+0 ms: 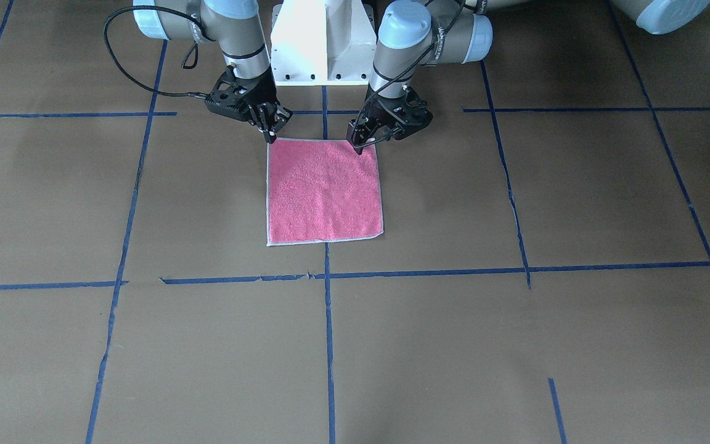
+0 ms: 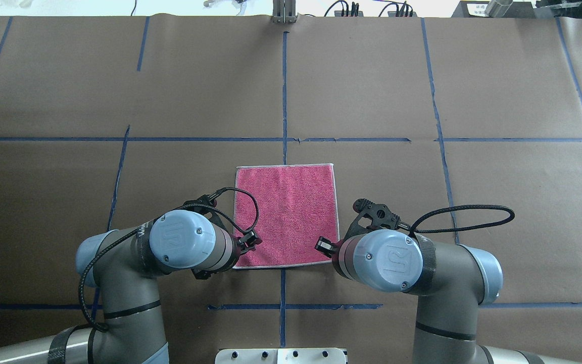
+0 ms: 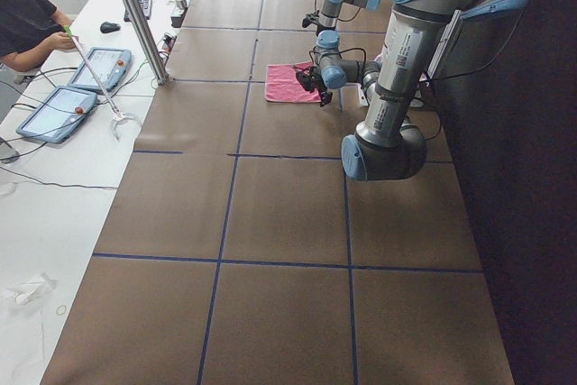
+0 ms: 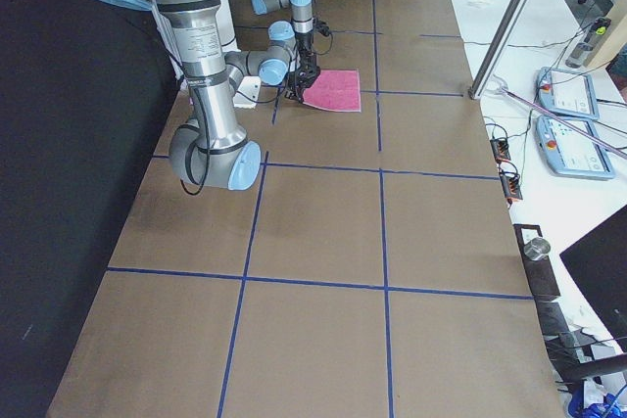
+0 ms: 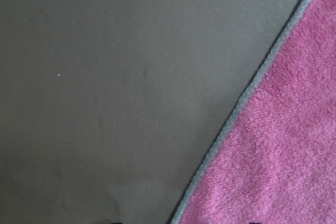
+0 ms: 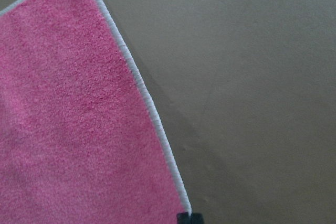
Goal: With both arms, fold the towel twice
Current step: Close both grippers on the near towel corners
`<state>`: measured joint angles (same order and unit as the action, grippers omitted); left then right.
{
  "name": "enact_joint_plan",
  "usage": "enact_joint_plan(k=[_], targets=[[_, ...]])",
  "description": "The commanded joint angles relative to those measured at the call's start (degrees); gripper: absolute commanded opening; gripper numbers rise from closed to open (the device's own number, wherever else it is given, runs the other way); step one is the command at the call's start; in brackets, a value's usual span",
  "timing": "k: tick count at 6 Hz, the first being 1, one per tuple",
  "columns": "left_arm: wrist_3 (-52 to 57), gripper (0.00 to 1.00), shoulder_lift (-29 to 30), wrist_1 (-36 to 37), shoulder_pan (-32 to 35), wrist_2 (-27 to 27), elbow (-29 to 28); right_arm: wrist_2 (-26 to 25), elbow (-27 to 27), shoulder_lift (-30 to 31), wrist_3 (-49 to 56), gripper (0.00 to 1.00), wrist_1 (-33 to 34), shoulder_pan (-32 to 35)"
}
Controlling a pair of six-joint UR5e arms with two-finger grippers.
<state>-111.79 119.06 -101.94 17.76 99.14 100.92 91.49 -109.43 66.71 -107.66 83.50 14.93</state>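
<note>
Table (image 1: 515, 345): brown paper cover, bears everything. Left arm (image 2: 119, 283) and right arm (image 2: 442, 283) both reach forward from either side of the white pedestal base (image 1: 321, 43). Towel (image 1: 324, 191): lies flat and unfolded on the table straight out from the pedestal base, pink face up, white edging all round, no fold made yet. Left gripper (image 1: 360, 143) is at the towel corner nearest the pedestal base on its own side; right gripper (image 1: 269, 131) is at the other near corner. Jaws: tips are down at the cloth in both cases, the left pair wide open and the right pair shut; the wrist views show the hem and bare table. Handling, judged: light, limp terry, will sag and drape once lifted, not fragile, pile gives decent friction. Best hold is a pinch right at each near corner over the stitched edging, both corners raised level so the fold lands square.
</note>
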Motion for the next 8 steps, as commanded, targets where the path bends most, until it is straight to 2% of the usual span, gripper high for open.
enact_joint_plan(k=[1, 2, 6, 8], targets=[[0.0, 0.76, 0.2, 0.0, -0.1, 0.0, -0.1, 0.0, 0.0, 0.0, 0.0, 0.01, 0.0, 0.0], [-0.1, 0.68, 0.1, 0.1, -0.1, 0.0, -0.1, 0.0, 0.0, 0.0, 0.0, 0.01, 0.0, 0.2], [-0.2, 0.65, -0.4, 0.3, -0.1, 0.3, 0.4, 0.0, 0.0, 0.0, 0.0, 0.01, 0.1, 0.2], [-0.3, 0.6, -0.4, 0.3, -0.2, 0.3, 0.2, 0.0, 0.0, 0.0, 0.0, 0.01, 0.1, 0.2]])
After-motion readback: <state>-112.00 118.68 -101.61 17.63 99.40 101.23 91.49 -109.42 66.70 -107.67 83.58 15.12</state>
